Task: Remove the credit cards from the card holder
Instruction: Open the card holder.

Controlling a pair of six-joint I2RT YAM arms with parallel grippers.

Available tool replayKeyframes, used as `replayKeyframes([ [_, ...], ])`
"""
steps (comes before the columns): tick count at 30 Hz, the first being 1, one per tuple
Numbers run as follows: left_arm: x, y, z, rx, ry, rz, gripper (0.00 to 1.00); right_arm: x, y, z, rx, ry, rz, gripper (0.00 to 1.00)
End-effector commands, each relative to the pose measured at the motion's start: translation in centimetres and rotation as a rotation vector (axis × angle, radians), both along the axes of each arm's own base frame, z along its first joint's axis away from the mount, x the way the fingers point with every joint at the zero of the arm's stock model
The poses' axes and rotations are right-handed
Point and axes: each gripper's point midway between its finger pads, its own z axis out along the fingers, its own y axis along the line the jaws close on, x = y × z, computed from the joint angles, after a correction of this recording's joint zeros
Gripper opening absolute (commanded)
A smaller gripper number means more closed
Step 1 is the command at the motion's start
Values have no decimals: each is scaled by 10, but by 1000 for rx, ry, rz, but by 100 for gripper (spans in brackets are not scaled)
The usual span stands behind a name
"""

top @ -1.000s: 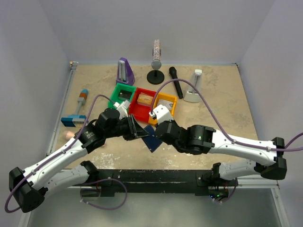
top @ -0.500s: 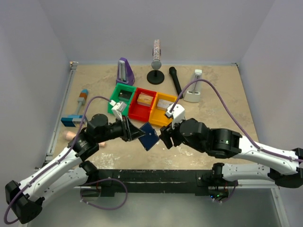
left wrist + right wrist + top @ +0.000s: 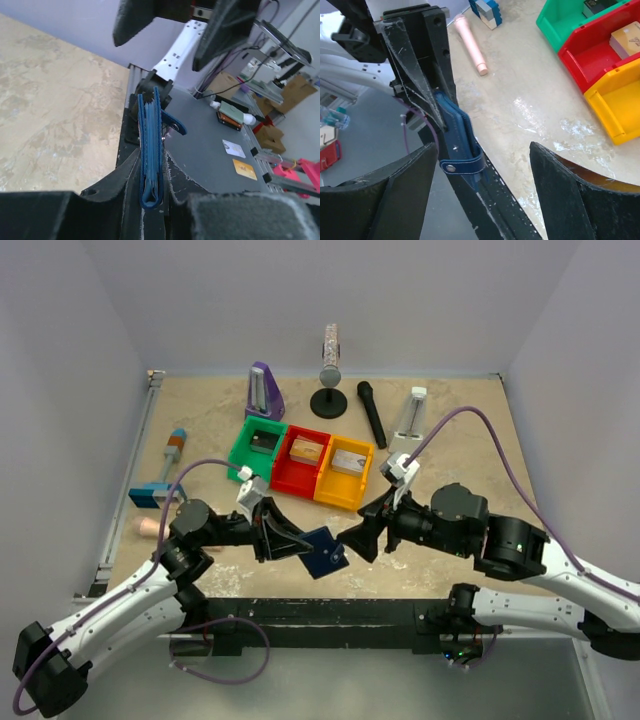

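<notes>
Card holder: a small navy wallet [image 3: 325, 555], folded shut and held in the air roughly flat, above the near edge of the table [image 3: 450, 440].
Strap: the wallet's short tab with a silver snap [image 3: 451, 168] crosses its outer edge. From the left wrist view it curls away from the wallet and looks undone, though this is not certain.
Cards: none shows outside the wallet. Any inside are hidden between the closed covers.
Left gripper: narrowed to a pinch [image 3: 300, 543] on the wallet's folded spine end, one finger flat against each cover.
Right gripper: spread wide [image 3: 362, 528] and holding nothing. It faces the wallet's free end from just beside it, without touching.
Step in hand: judged to be the approach for opening the wallet. No card is out yet, so the task looks barely begun.
Next move calls for: the right gripper to come in on the strap or one cover only, not both, and peel it away while the left pinch holds firm. The opening must face the right gripper so a thin card edge can then be nipped.
Risk: closing on both covers would only squeeze the wallet shut.
Beyond: green, red and yellow bins [image 3: 305, 465] sit further back on the table, well apart.
</notes>
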Motion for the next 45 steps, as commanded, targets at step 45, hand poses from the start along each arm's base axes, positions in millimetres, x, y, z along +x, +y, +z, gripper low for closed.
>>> replayKeyframes([
  [45,-61,19,66,-286,-335,-319,0,-45,35,26,171,136,273,78],
])
